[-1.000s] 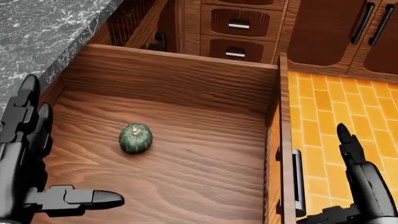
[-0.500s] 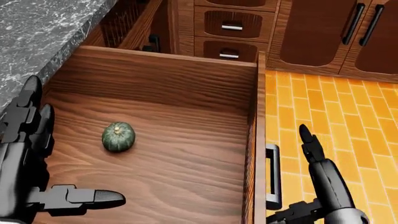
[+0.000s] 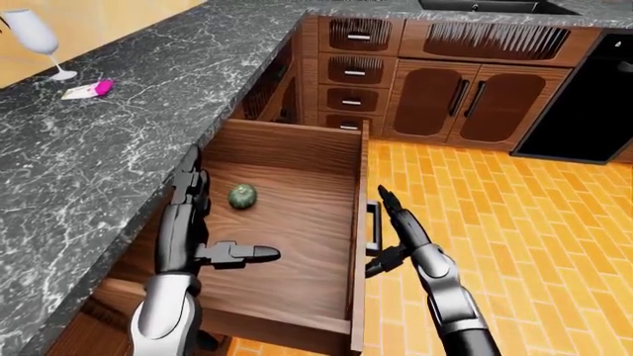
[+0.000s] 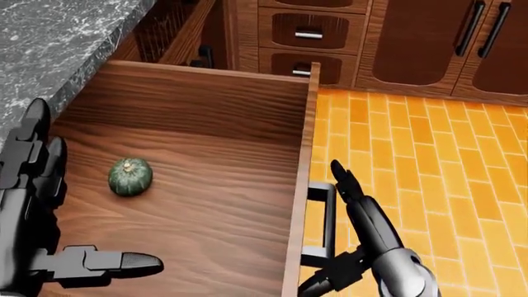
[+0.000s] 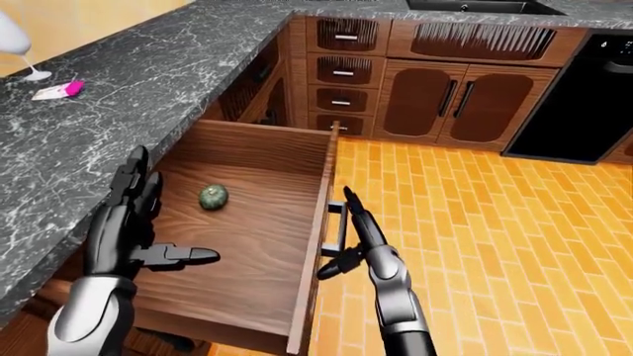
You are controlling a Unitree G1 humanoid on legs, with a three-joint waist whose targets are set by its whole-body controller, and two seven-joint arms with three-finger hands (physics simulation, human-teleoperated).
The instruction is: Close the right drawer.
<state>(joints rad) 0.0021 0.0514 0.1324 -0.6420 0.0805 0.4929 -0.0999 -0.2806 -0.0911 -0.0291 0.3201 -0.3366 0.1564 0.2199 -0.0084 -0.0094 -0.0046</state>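
Note:
The wooden drawer (image 3: 287,237) stands pulled out from under the granite counter, with a small green squash (image 4: 130,176) lying on its floor. Its front panel (image 3: 358,245) carries a dark bar handle (image 4: 320,219) on the side facing the tiled floor. My right hand (image 3: 391,236) is open, its flat fingers lying along the handle and the thumb below it. My left hand (image 3: 213,222) hovers open above the drawer's inside, at the left, and holds nothing.
The dark granite counter (image 3: 99,148) runs along the left, with a wine glass (image 3: 35,37) and a pink item (image 3: 91,90) on it. Small drawers (image 3: 356,70), cabinet doors (image 3: 465,96) and a black appliance (image 3: 584,104) line the top. Orange tile floor (image 3: 514,222) lies to the right.
The drawer and the squash have slid left, in under the counter, with my right hand following against the handle. The left hand has stayed in place.

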